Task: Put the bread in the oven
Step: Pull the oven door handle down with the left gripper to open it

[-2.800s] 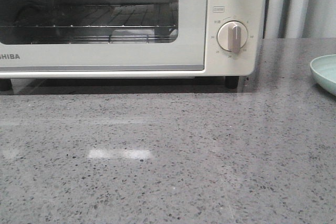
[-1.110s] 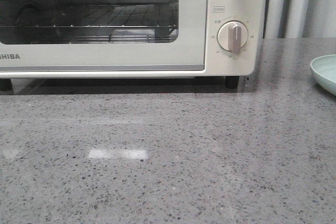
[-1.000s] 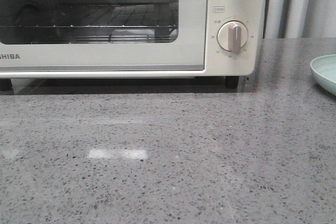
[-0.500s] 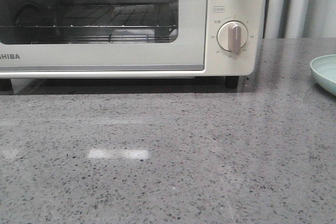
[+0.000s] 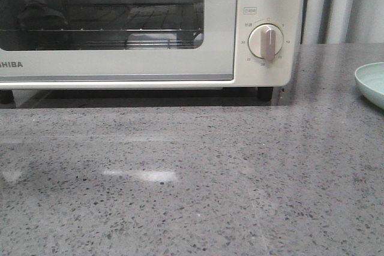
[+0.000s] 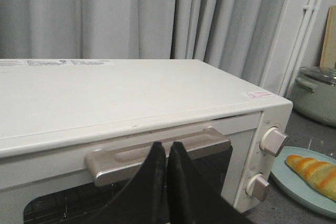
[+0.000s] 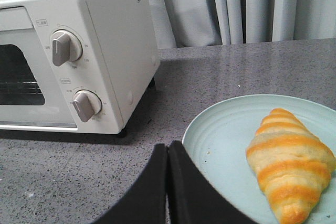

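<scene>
Bread [image 7: 287, 157] lies on a pale blue-green plate [image 7: 226, 145] at the right side of the grey speckled counter [image 5: 192, 172], well to the right of the oven [image 5: 180, 28] and apart from it. The roll is golden-orange with paler cream stripes, and one tapered end points toward the near edge of the counter. The right gripper [image 7: 167, 153] sits just to the left of the plate, its two black fingers pressed together with only a thin seam between them and nothing held; the bread is near it on its right but not touching it. The left gripper [image 6: 167, 153] is up in front of the oven's top edge, right at the long metal handle [image 6: 157, 153] of the door; its fingers are likewise closed against each other with nothing between them, and whether they touch the handle cannot be told. From that wrist the bread [image 6: 314, 171] shows far off to the right on the plate [image 6: 294, 184], beyond the two round cream dials [image 6: 273, 141]. The oven door is shut, and a wire rack [image 5: 120, 28] shows through its dark glass window. In the front view only the lower part of the oven, one full dial [image 5: 266, 41] and the left rim of the plate [image 5: 369, 85] appear; neither gripper shows there.
</scene>
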Action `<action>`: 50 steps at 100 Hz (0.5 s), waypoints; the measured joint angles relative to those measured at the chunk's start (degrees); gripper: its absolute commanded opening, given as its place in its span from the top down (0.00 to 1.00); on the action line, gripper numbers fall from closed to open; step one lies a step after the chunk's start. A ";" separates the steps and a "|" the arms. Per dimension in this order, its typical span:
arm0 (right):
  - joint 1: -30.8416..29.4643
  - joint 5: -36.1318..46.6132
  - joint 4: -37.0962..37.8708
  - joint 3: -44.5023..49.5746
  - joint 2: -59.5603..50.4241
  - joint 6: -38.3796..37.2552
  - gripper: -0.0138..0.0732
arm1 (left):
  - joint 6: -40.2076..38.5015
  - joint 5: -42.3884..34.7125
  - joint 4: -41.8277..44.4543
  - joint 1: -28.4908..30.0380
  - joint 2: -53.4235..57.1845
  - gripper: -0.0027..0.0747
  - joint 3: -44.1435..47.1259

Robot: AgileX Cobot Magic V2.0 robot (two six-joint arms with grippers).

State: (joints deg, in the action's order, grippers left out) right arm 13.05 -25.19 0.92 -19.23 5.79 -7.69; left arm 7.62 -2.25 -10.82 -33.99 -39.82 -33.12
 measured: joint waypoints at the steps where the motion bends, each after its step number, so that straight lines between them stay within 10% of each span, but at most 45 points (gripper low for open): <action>1: 0.00 0.00 0.00 0.00 0.00 0.00 0.93 | 0.00 -0.29 0.00 0.00 -0.44 0.99 -0.12; 50: 0.00 -0.07 -0.04 0.00 0.00 0.10 0.93 | 0.19 -2.07 -0.58 -0.24 -21.49 0.99 -10.83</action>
State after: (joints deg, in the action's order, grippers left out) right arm 13.05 -25.26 0.88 -19.23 5.79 -7.59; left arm 7.81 -4.31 -11.41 -34.23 -61.31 -43.95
